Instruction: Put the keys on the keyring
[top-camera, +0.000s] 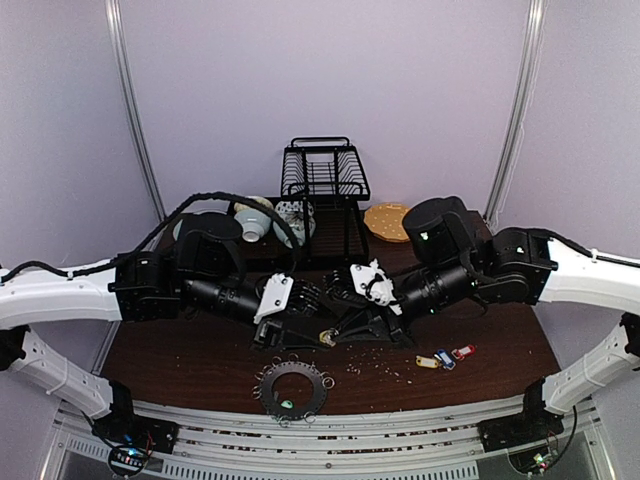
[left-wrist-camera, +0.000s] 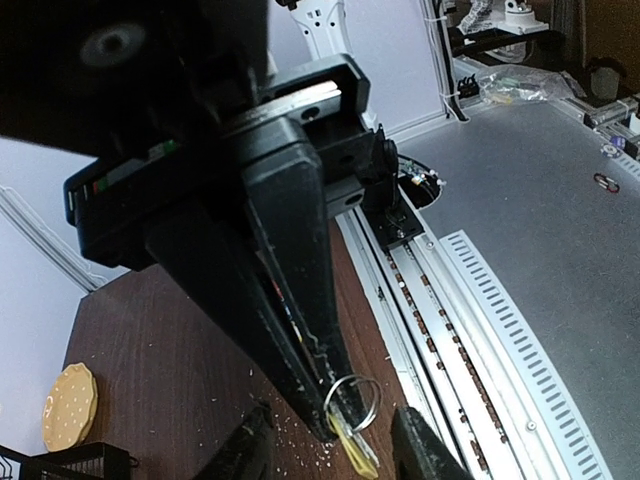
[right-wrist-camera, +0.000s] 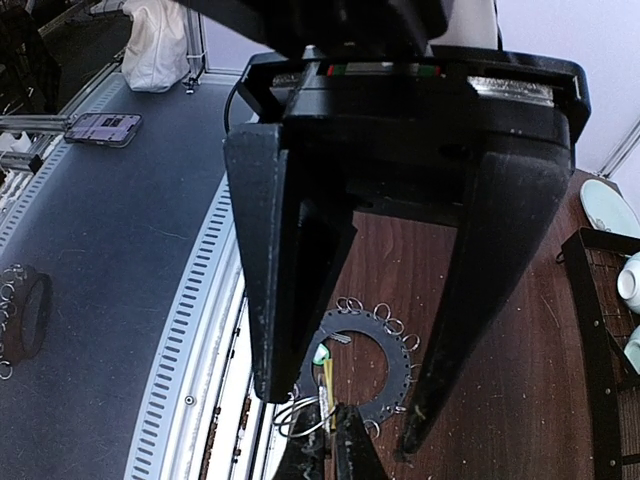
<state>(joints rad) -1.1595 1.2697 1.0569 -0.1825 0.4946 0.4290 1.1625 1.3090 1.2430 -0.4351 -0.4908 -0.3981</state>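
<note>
At centre, near the keyring (top-camera: 273, 390), right gripper (right-wrist-camera: 332, 440) pinches the yellow key (right-wrist-camera: 326, 385), jaws clenched; left gripper (left-wrist-camera: 335, 450) stands parted, holding nothing. Recommend left take its tag squarely, steadying it before threading.

Room and fittings.
- Walls (top-camera: 320, 80): plain pale lilac panels, evenly lit.
- Posts: two slim metal uprights against the walls, one left (top-camera: 133, 110), one right (top-camera: 520, 100).
- Bench (top-camera: 190, 360): dark brown wood-grain top, with an aluminium rail frame (top-camera: 350, 428) along its near edge.
- Perforated white strip (left-wrist-camera: 515, 335): runs beside the rail frame.
- Floor (left-wrist-camera: 560, 190): grey and faintly speckled, with blurred clutter at its far end.
- White bag (right-wrist-camera: 158, 45): stands on the floor.
</note>
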